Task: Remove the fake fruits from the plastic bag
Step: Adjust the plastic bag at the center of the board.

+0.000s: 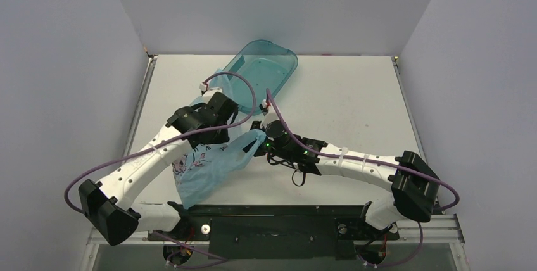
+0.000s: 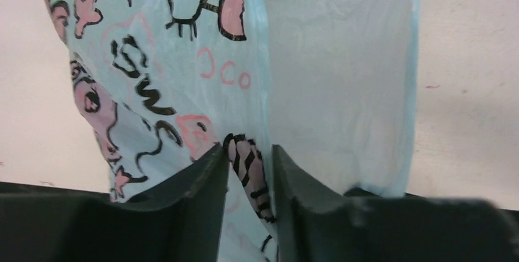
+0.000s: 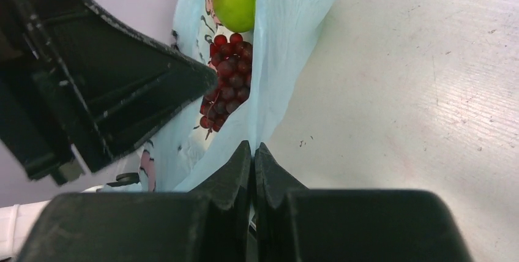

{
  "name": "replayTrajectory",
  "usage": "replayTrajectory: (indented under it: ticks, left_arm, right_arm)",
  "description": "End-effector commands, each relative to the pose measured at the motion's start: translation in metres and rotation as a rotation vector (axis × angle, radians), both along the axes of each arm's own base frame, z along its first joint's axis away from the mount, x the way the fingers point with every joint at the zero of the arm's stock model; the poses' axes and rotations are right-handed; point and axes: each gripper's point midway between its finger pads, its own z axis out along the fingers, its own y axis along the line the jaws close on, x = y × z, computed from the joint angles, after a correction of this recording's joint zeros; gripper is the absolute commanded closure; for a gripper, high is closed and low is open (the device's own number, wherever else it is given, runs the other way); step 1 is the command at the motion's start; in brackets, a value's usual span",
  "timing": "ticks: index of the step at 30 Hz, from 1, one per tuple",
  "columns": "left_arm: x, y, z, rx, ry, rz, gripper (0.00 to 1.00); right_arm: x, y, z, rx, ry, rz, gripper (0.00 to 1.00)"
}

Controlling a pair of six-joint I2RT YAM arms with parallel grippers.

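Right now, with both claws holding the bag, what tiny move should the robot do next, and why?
Probably the right claw should let go of the plastic bag and reach in for the grapes. Both claws pinch the bag, so neither is free; the left claw can hold it open. The grapes lie nearest the mouth, a green fruit behind.

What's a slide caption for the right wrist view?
Right claw pinches the plastic bag, grapes and a green fruit visible inside.

- We find the bag mouth narrow, pinched by the left gripper and right gripper.
- Grapes and a green fruit fill it.
- The table to the right offers room; the tub stands behind.
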Motion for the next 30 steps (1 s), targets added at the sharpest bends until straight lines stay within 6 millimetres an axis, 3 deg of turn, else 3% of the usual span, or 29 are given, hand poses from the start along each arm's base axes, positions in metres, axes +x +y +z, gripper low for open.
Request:
replayTrajectory:
  ticks: [1,2,10,14,16,17,18,20,23,27,30]
  left_arm:
    - [0.016,0.014,0.008,-0.012,-0.04,0.022,0.9]
    - [0.017,0.017,0.014,-0.023,-0.053,0.014,0.99]
    - [0.038,0.059,0.086,-0.336,-0.259,0.087,1.0]
    - [0.048,0.064,0.107,-0.538,-0.384,0.1,1.0]
    - [0.046,0.064,0.102,-0.622,-0.387,0.116,1.0]
    - [0.046,0.063,0.1,-0.662,-0.409,0.127,1.0]
    - [0.048,0.063,0.104,-0.691,-0.434,0.118,1.0]
    - [0.045,0.062,0.089,-0.731,-0.416,0.135,1.0]
    - [0.042,0.063,0.084,-0.762,-0.413,0.143,1.0]
    - [0.037,0.057,0.079,-0.794,-0.402,0.128,1.0]
    - [0.035,0.054,0.081,-0.809,-0.4,0.113,1.0]
  right_arm:
    - [0.009,0.005,0.04,0.052,-0.086,0.001,1.0]
    - [0.015,0.003,0.041,0.038,-0.095,-0.006,1.0]
    - [0.084,-0.007,0.069,-0.116,-0.169,0.019,1.0]
    - [0.11,-0.006,0.085,-0.176,-0.22,0.029,1.0]
    - [0.113,-0.004,0.098,-0.182,-0.24,0.035,1.0]
    - [0.114,-0.003,0.1,-0.189,-0.24,0.043,0.97]
    - [0.114,-0.003,0.099,-0.198,-0.235,0.047,0.87]
    - [0.11,-0.008,0.098,-0.234,-0.213,0.056,0.74]
    - [0.102,-0.019,0.1,-0.264,-0.209,0.067,0.58]
    - [0.087,-0.039,0.122,-0.259,-0.254,0.059,0.41]
    - [0.079,-0.059,0.155,-0.256,-0.36,0.05,0.3]
